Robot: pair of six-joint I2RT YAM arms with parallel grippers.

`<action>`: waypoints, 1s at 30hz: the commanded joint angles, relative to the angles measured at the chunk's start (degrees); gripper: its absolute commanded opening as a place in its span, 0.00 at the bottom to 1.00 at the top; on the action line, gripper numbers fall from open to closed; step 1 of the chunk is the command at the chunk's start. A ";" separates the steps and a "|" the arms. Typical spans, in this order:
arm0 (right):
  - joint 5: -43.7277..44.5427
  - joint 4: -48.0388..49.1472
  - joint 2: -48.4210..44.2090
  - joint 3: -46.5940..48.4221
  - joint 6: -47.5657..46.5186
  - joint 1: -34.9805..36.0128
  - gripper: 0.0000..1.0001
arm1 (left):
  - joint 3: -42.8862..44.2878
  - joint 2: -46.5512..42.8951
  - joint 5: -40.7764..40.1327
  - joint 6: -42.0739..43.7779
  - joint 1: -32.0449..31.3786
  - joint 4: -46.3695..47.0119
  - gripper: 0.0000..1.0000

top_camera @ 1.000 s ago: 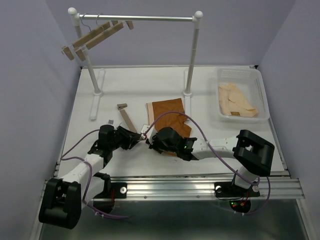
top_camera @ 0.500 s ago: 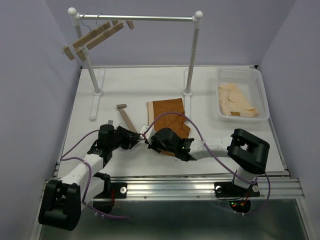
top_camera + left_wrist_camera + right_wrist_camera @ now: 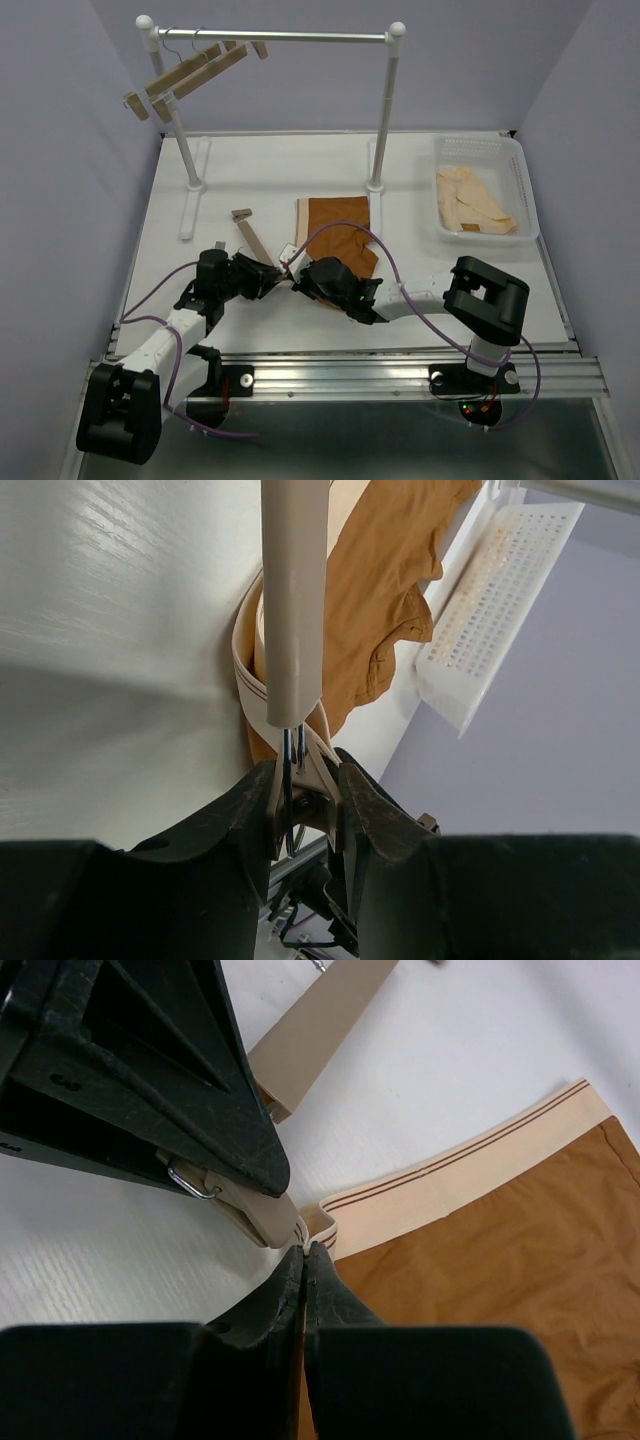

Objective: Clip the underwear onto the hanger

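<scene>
The left tool point(image 3: 308, 805) held the near clip point(image 3: 255, 1218) of the hanger point(image 3: 292, 590), its jaws partly closed on either side of the clip's tails. From that clip the hanger's long bar ran away across the bench point(image 3: 280, 170), up and to the left. The underwear point(image 3: 480, 1270) lay flat just to the right of the clip. Its waistband point(image 3: 470, 1165) faced the clip, and the band's nearest corner was at the clip's mouth, touching it or all but touching. The right tool point(image 3: 305, 1252) was closed tight, apparently pinching that corner, right beside the clip. The coming move seemed to turn on that corner going leftward into the clip's mouth, roughly across the bar's line, and the right tool was the one carrying it. Whether the mouth stood open could not be told.
</scene>
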 commanded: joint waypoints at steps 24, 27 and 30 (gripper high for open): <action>-2.39 7.33 0.22 1.55 2.40 2.72 0.01 | 1.12 -2.43 -3.09 -6.05 -0.34 -1.80 0.00; -2.66 7.50 0.30 1.64 2.41 2.73 0.01 | 0.94 -2.08 -2.56 -6.31 -0.34 -1.62 0.00; -1.43 7.68 0.74 1.90 1.62 2.73 0.01 | 0.59 -2.08 -1.77 -6.05 -0.34 -1.53 0.00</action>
